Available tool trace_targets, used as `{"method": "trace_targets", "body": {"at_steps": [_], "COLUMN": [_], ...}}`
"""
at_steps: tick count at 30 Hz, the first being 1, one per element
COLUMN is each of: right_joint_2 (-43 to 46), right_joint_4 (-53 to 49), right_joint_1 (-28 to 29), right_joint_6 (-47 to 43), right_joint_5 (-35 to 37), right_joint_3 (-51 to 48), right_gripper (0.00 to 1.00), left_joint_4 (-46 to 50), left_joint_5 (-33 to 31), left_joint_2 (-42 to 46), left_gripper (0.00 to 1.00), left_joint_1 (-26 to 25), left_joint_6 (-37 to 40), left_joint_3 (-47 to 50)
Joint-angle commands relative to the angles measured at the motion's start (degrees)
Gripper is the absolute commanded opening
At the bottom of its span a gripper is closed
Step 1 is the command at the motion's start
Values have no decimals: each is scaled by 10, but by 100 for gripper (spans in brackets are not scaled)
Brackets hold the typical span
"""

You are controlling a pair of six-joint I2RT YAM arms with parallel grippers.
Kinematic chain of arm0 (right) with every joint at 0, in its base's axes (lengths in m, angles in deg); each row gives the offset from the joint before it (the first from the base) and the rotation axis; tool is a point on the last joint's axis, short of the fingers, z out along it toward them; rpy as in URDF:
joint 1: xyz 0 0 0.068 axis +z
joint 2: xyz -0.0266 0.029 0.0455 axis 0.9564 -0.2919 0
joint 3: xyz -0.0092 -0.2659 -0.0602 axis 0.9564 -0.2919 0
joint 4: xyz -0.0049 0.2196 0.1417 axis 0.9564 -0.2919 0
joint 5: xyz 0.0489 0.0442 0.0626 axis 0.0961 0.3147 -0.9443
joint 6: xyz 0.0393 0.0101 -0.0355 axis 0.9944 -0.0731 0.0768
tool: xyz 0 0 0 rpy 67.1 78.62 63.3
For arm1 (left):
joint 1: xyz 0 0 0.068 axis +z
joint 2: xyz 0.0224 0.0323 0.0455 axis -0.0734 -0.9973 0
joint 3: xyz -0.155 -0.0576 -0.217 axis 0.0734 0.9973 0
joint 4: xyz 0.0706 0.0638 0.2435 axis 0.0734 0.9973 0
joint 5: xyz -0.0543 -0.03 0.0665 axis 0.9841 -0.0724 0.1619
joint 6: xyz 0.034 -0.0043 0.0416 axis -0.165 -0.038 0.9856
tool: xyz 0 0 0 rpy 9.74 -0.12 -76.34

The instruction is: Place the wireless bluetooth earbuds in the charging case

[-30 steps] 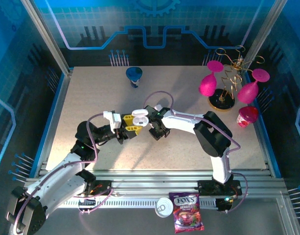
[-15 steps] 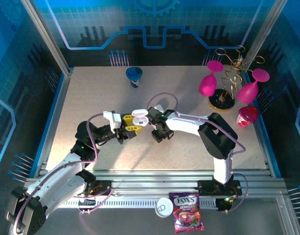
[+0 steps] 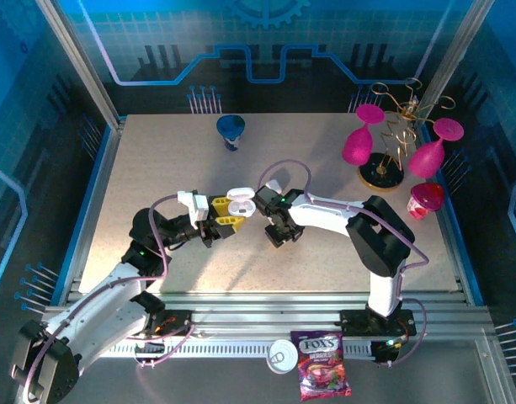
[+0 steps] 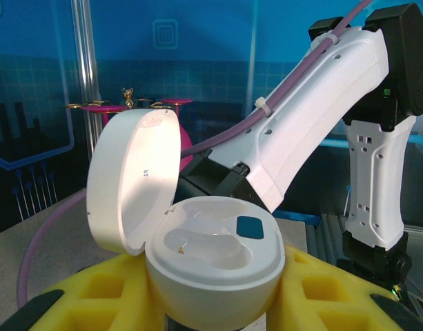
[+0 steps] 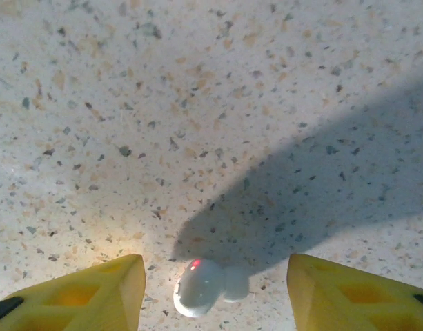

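Use the right gripper [image 5: 212, 272] to pick the earbud [image 5: 197, 286] off the counter [image 5: 211, 103]. This gripper stands about half open and holds nothing. In the right wrist view the earbud lies flat on the counter at 6 o'clock, between the two yellow fingers [image 5: 94, 289], and closer to the finger at 9 o'clock than to the one at 3 o'clock. Shift the gripper toward 9 o'clock until the earbud sits midway between the fingers. Then lower until the tips almost meet the counter and close slowly, because the smooth, rounded shell is likely to slip out under a fast or off-centre squeeze. The earbud's long axis runs roughly from 9 to 3 o'clock, along the closing line of the fingers. The bulbous body, marked with a red dot, points toward 8 o'clock, and a smaller lobe points toward 3 o'clock; you cannot tell whether that lobe is the stem or the tip. Consider rotating the wrist so the fingers close across the body rather than end to end. The left gripper [image 3: 226, 213] is closed on the base of the charging case [image 4: 214, 262], at about 9 o'clock from the right gripper in the top view. The lid [image 4: 132, 179] is swung open toward 12 o'clock, and the empty wells [image 4: 208, 245] face up.
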Motion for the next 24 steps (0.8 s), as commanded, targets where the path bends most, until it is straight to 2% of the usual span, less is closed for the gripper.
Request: {"method": "trace_targets", "body": {"at_steps": [1,8,14,24], "right_joint_2": [16,38,13,19], "right_joint_4": [-20,11,49,61], "right_joint_1": [3,-4,-20,-23], "right_joint_6": [21,37,27,29], "right_joint_5": [20,-22,-78,-98], "right_joint_3": [17,-19,-24,-59], "right_gripper": [57,56,56,55], "left_joint_4": [-13,-16,-23,-17], "left_joint_5": [-2,-3,0,-2], "left_joint_2": [7,4,-3,0], "left_gripper": [19,19,19,19], "left_joint_1": [4,4,4,4], "left_joint_6": [0,2,-2,-2], "left_joint_3": [-2,-1,-3,-3]}}
